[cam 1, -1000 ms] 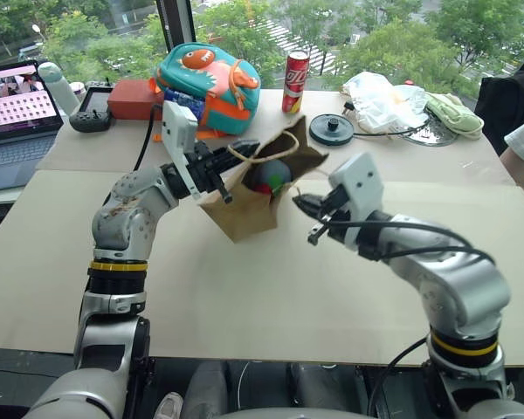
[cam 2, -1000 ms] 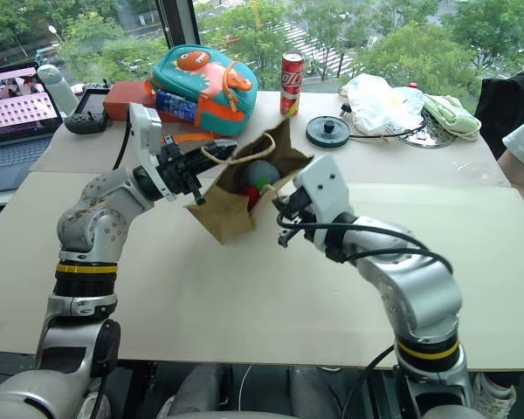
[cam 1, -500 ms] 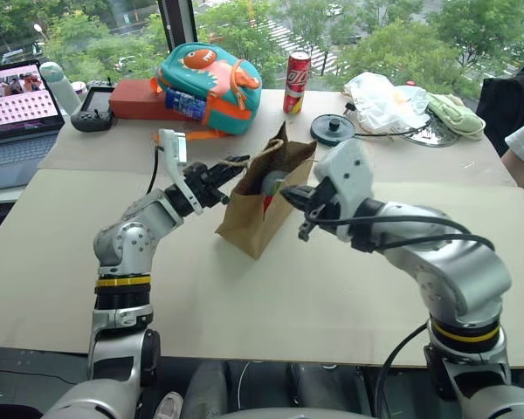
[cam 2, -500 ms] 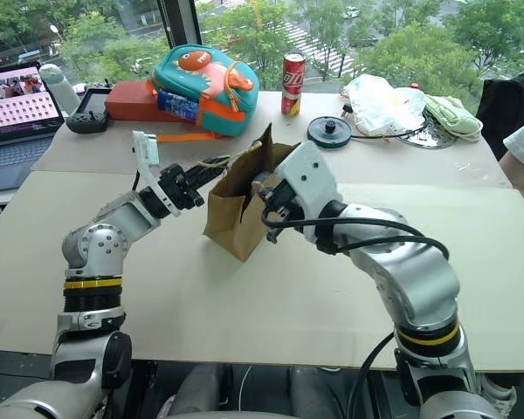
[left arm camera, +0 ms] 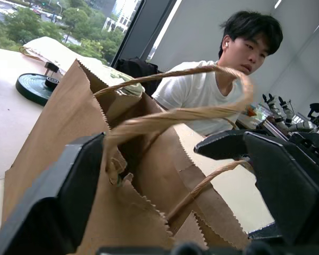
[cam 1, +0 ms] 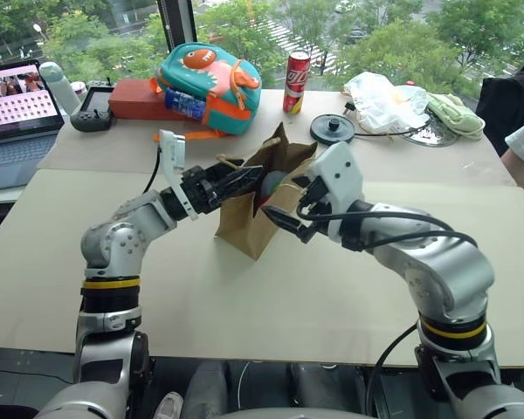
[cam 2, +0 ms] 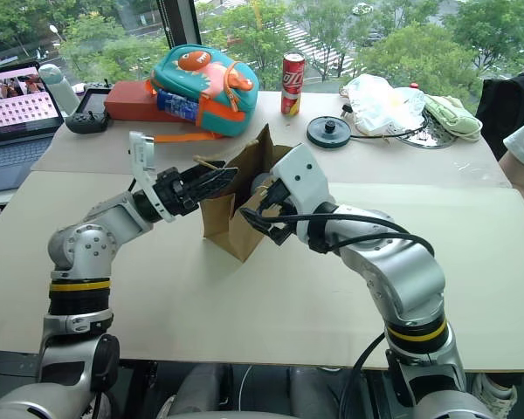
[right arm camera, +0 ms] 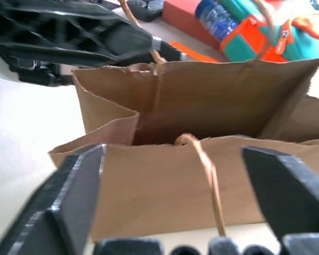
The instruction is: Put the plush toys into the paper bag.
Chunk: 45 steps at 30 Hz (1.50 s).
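Upright brown paper bag (cam 1: 249,223), toys (cam 1: 272,184) inside

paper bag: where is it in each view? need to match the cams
Left eye view: paper bag, centre, between both grippers.
Right eye view: centre, just left of middle.
Left wrist view: fills the foreground.
Right wrist view: open mouth across the middle.
Shared landmark: its twine handle.

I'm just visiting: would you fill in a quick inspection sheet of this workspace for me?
Surface: tan table.
Job's things: paper bag upright, mouth open, a plush toy showing inside.
Clutter: backpack, soda can, white plastic bag, laptop, black disc.
Grippers: left gripper and right gripper open, flanking the bag.
Cables: black cable along the right arm.
Surroundings: window with trees; person seated opposite.
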Available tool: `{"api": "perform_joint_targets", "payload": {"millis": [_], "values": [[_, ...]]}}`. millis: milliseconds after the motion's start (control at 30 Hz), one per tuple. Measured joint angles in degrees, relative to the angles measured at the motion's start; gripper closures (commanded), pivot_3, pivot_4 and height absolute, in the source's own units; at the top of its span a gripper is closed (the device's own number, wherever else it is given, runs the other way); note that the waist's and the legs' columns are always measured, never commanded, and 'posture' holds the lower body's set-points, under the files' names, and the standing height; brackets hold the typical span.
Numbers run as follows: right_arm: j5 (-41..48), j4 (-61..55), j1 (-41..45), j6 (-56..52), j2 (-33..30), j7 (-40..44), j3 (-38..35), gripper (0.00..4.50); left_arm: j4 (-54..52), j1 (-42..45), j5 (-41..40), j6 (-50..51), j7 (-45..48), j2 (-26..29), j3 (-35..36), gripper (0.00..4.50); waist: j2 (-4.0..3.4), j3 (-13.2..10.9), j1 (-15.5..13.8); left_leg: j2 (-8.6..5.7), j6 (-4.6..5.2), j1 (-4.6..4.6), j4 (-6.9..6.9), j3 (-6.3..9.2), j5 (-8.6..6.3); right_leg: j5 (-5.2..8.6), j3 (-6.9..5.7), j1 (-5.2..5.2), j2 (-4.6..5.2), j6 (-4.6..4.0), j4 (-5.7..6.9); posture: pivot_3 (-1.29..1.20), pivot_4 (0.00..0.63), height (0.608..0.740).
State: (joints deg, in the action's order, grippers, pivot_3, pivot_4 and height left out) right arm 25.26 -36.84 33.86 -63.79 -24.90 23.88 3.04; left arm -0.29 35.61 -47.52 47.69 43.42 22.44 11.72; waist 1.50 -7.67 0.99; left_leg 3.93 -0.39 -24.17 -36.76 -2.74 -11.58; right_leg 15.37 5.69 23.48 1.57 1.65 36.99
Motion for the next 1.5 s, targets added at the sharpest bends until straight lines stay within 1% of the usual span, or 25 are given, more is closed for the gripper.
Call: {"api": "perform_joint_targets", "payload": {"millis": [200,300,333,367,433,467,533,600,667,733,867,933,967,1067,1200,1267,1500], "values": [[7.10,-2.04,0.01,1.76,-3.57,5.33,-9.95,0.00,-0.23,0.76,-4.21,3.08,-0.02,3.84,3.47,0.05,-0.01,0.00,0.03,0.00,0.00,0.01,0.04,0.00,0.00,0.00,-0.01,-0.01,0.00,0.00,-0.03,0.00,0.150,0.728],[12.81,-1.96,-0.44,1.72,-4.99,7.72,-16.38,0.00,-1.29,-0.49,-4.75,3.79,0.38,6.50,4.38,0.05,-0.01,-0.01,0.08,0.01,0.00,0.01,0.04,0.00,0.00,0.00,-0.01,-0.01,0.00,0.00,-0.03,0.00,0.150,0.728],[15.36,-2.00,-0.95,1.68,-5.82,8.76,-18.52,0.50,-1.76,-1.81,-4.55,3.56,1.24,7.95,4.55,0.00,-0.01,-0.01,0.12,0.01,0.00,0.02,0.07,0.00,0.00,0.00,-0.01,-0.01,0.00,0.00,-0.04,0.00,0.150,0.728],[18.62,-2.36,-2.06,1.61,-6.86,9.95,-20.91,0.69,-2.62,-4.38,-3.87,3.05,2.79,10.34,4.36,0.00,-0.01,-0.01,0.28,0.01,0.00,0.07,0.15,-0.01,0.00,0.00,0.00,-0.02,0.01,-0.01,-0.08,0.00,0.150,0.728],[23.12,-3.12,-4.29,1.19,-8.43,11.47,-23.44,1.46,-2.99,-8.17,-1.87,1.60,5.11,12.43,3.50,0.00,-0.01,-0.01,0.25,0.01,0.00,0.09,0.21,-0.02,0.00,0.05,-0.01,-0.03,0.01,-0.09,-0.08,0.00,0.150,0.728],[25.84,-3.43,-5.49,1.11,-9.12,12.28,-24.30,1.71,-2.98,-9.34,-1.37,1.06,5.91,12.51,2.85,0.00,-0.01,-0.02,0.19,0.02,0.00,0.08,0.21,-0.02,0.00,0.06,-0.02,-0.03,0.01,-0.10,-0.08,0.00,0.150,0.728],[31.32,-4.13,-6.71,1.03,-10.04,13.32,-24.40,2.49,-2.98,-9.76,-0.33,0.11,7.02,12.50,1.64,0.00,0.00,-0.03,-0.20,0.02,-0.01,0.07,0.18,-0.01,0.00,0.06,-0.04,-0.05,0.02,-0.10,-0.07,0.00,0.150,0.728],[35.16,-5.50,-8.37,1.14,-11.63,14.43,-24.07,3.13,-2.93,-9.76,1.44,-2.11,7.91,12.60,0.87,0.00,0.00,-0.03,-0.28,0.01,-0.01,0.21,0.17,-0.01,0.00,0.06,-0.05,-0.23,0.03,-0.10,-0.14,0.00,0.150,0.728],[36.67,-5.89,-9.39,1.25,-12.93,14.73,-23.34,3.82,-2.73,-9.76,2.86,-3.78,8.45,12.60,0.19,0.00,0.00,-0.03,-0.19,0.01,-0.01,0.26,0.17,-0.02,0.00,0.06,-0.04,-0.30,0.04,-0.10,-0.17,0.00,0.150,0.728],[35.43,-5.97,-10.17,1.94,-14.87,14.92,-19.26,4.45,-2.65,-9.75,4.73,-5.63,9.18,12.51,-1.23,0.00,0.00,-0.03,-0.14,0.01,-0.01,0.29,0.17,-0.02,0.00,0.07,-0.03,-0.30,0.04,-0.10,-0.16,0.00,0.150,0.728],[24.76,-3.35,-8.61,2.77,-16.79,12.18,-4.38,4.45,-2.46,-10.11,8.16,-9.11,11.39,12.45,-4.91,0.00,0.00,-0.03,0.46,0.02,-0.01,0.32,0.17,-0.02,0.00,0.09,-0.01,-0.24,0.01,-0.15,-0.09,0.00,0.150,0.728],[19.78,-0.32,-7.57,3.32,-16.54,10.27,0.79,4.45,-2.26,-10.81,9.31,-10.42,12.46,12.49,-5.87,0.00,0.00,-0.03,0.48,0.01,-0.01,0.30,0.17,-0.02,0.00,0.10,-0.01,-0.22,0.01,-0.15,-0.08,0.00,0.150,0.728],[16.40,2.17,-5.99,3.73,-15.38,8.52,3.75,4.45,-1.62,-11.25,9.83,-11.10,13.02,12.60,-6.06,0.00,0.00,-0.03,0.59,0.02,0.00,0.29,0.17,-0.02,0.00,0.10,-0.01,-0.21,0.01,-0.16,-0.08,0.00,0.150,0.728],[9.06,8.53,-1.76,5.09,-11.68,4.57,9.57,4.45,-0.95,-11.44,11.29,-12.51,13.98,12.61,-6.75,0.00,0.00,-0.03,0.62,0.01,0.00,0.28,0.17,-0.02,0.00,0.10,-0.01,-0.18,0.01,-0.16,-0.06,0.00,0.150,0.728],[3.96,13.26,1.41,6.03,-8.26,3.00,12.81,4.45,0.05,-11.68,13.58,-14.43,14.97,13.16,-7.37,0.00,-0.01,-0.03,0.20,0.01,0.00,0.14,0.18,-0.03,0.00,0.10,-0.02,-0.08,0.02,-0.15,-0.09,0.00,0.150,0.728],[2.09,15.20,3.71,6.16,-5.17,2.15,14.13,4.45,0.29,-11.84,14.82,-15.62,15.11,13.01,-8.34,0.00,-0.01,-0.03,0.06,0.01,0.00,0.06,0.17,-0.03,0.00,0.10,-0.03,0.01,0.01,-0.15,-0.06,0.00,0.150,0.728],[-2.13,19.88,7.42,6.27,1.26,0.74,14.84,4.45,-0.49,-14.30,18.51,-19.37,15.47,11.32,-12.03,0.00,-0.02,-0.03,-0.16,0.02,0.00,-0.08,0.17,-0.03,0.00,0.10,-0.03,0.21,0.01,-0.16,0.05,0.00,0.150,0.728]]}}
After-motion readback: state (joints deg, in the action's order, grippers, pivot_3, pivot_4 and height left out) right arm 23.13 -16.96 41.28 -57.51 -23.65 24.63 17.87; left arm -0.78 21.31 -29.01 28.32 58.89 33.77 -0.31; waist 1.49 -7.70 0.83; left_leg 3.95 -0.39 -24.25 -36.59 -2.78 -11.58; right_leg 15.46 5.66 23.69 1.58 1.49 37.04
